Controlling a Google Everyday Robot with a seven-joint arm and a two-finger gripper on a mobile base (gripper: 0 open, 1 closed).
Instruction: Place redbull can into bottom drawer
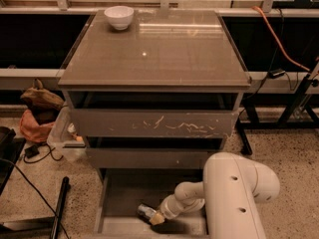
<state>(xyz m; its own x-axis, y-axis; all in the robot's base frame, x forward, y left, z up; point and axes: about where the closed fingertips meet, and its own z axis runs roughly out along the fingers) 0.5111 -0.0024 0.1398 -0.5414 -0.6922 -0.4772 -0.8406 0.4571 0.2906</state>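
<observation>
Claw (155, 217) sits clamped on your redbull can (145, 212), bottom drawer (124, 190) floor just beneath it, held low so you release without a drop.

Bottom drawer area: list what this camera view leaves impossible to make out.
- Camera view: whether the redbull can rests on the bottom drawer floor or hangs from the gripper, which is low inside that drawer; shadow hides the contact.
- Drawer's right side: hidden behind the robot arm.
- Drawer's front: cut off by the lower picture edge.
- Can's label: too small to read.
</observation>
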